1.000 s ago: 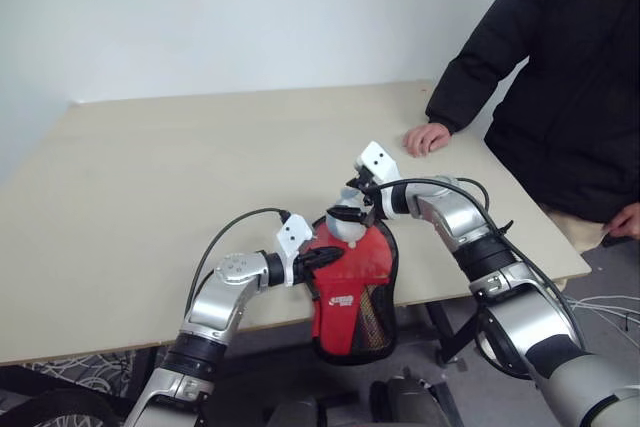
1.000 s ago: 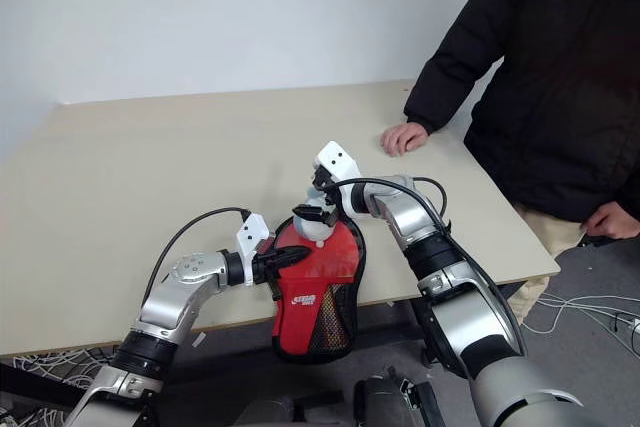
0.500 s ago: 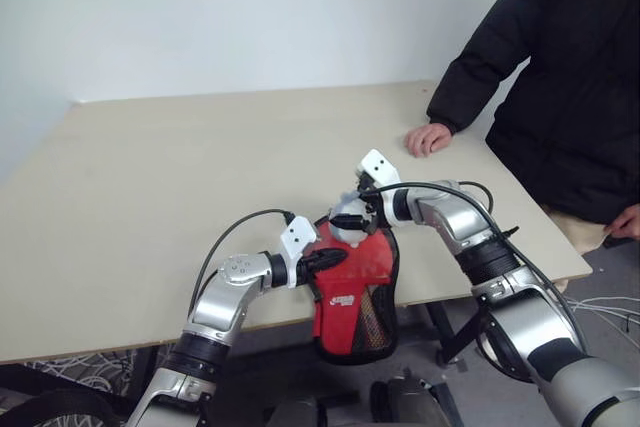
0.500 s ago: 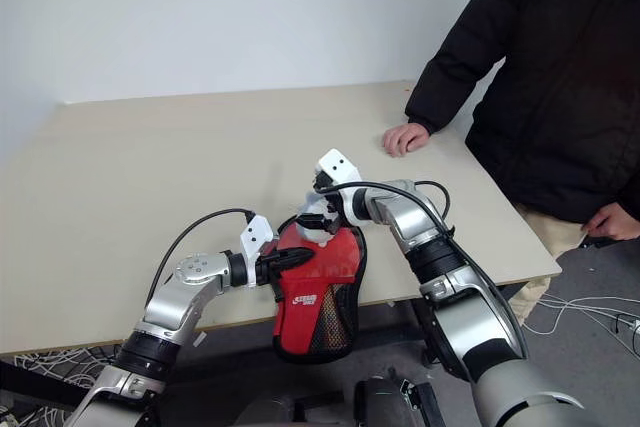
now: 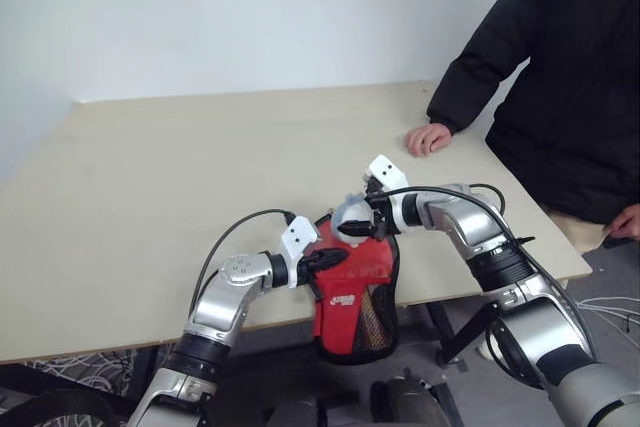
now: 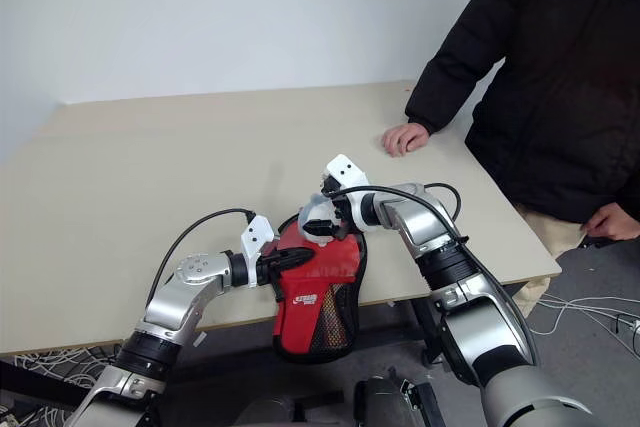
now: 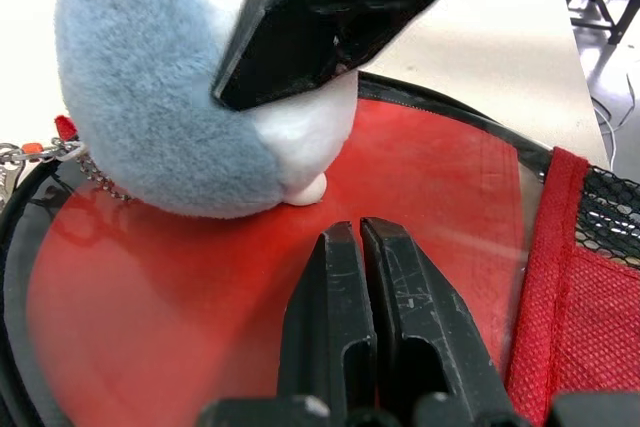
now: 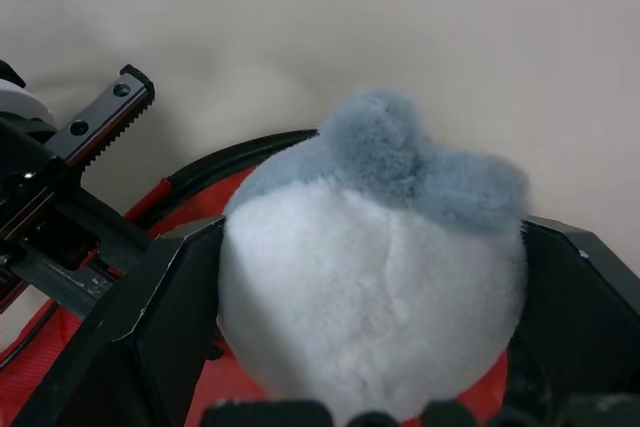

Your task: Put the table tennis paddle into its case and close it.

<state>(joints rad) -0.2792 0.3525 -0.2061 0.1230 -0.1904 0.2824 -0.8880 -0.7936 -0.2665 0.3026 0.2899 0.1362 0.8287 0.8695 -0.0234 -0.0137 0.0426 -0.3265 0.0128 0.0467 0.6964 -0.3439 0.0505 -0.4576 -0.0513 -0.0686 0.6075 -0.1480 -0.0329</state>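
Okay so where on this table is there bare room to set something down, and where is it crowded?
Bare: the table from its far edge down toward the case, and its left side. Crowded: the near edge, where the left gripper and right gripper, which holds a plush toy, meet over the case; the person's hand rests at the far right corner.

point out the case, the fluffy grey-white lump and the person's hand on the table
case (image 5: 352, 299), left eye view, red side near the white logo
fluffy grey-white lump (image 8: 375, 287), right wrist view, its white belly
person's hand (image 6: 402, 137), right eye view, back of the hand
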